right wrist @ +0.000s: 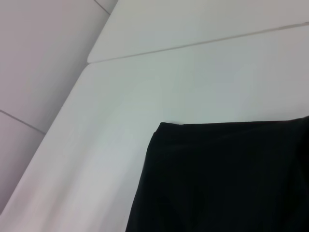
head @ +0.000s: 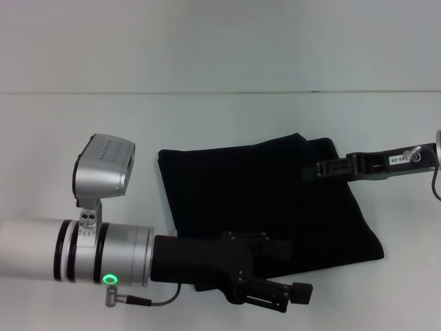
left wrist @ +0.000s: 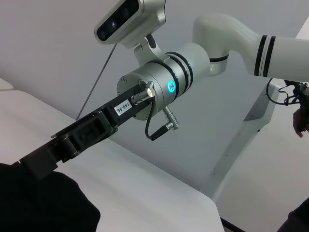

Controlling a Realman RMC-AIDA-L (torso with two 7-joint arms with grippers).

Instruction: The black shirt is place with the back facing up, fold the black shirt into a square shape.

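Black shirt lies on the white table, already folded into a compact, roughly square bundle with layered edges along its far right corner. Right gripper reaches in over that far right corner; left gripper is held well above the near edge. The left gripper's fingers are spread, not pinching cloth; whether the right gripper's fingers are spread or pinching cloth cannot be told. Risks, as judged: a gripper pulling away with only the top layer caught would peel the fold open; an uneven drag would skew the bundle's straight left edge or slide it across the smooth table.
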